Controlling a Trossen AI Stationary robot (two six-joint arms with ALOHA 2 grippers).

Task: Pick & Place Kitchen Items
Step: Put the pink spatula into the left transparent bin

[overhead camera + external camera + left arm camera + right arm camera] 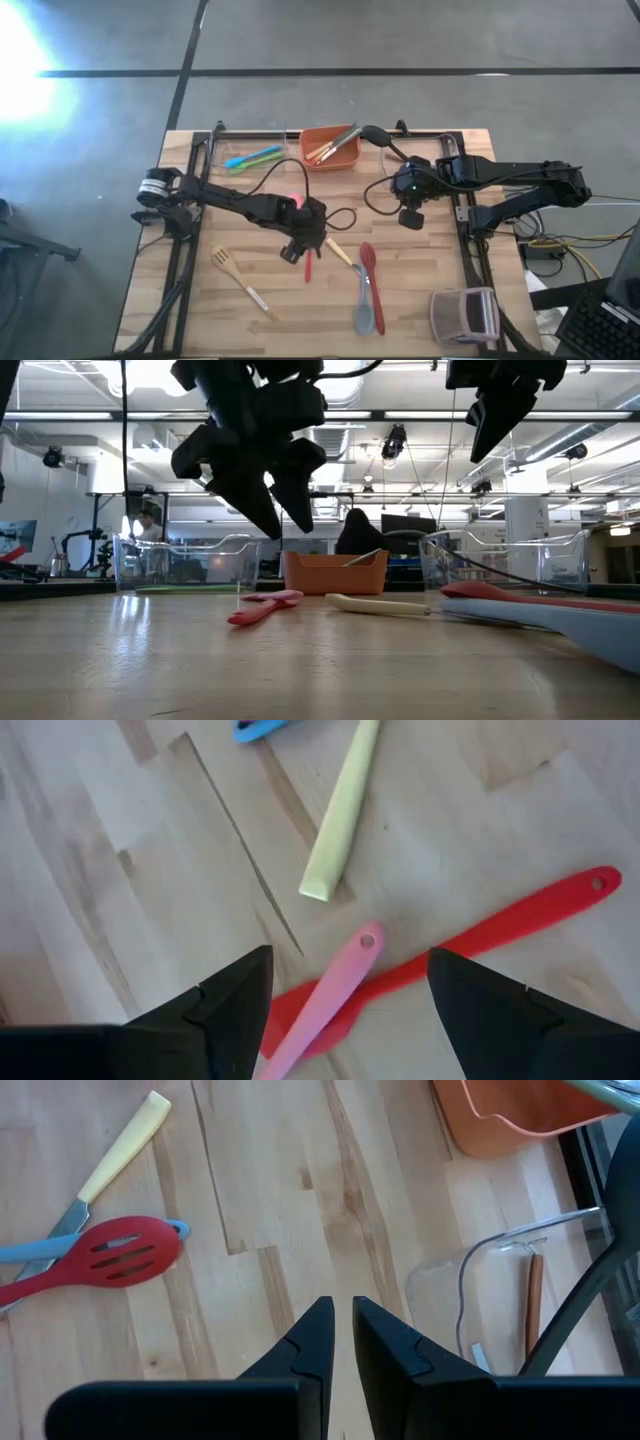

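Landmark: the orange bin at the far edge of the tabletop, with a few pale-handled utensils leaning in it.
Pink utensil: slim, flat, with a small hole at the handle end; it lies crossed over the red one, nearer than the orange bin and a little to its left.
Red utensil: long flat handle with a hole at the tip, running slantwise under the pink one.
Pale handle: cream-yellow, straight, lying just beside the crossed pair, its cut end towards them.
Red slotted spoon: oval slotted head, lying over a grey-blue utensil, well on the near side of the orange bin.
Wooden spatula: pale, lying diagonally, far to the near left of the orange bin.
Left hand: spread wide, empty, above the pink and red pair, fingers on either side.
Right hand: clenched on nothing, raised over bare wood to the right of the orange bin.
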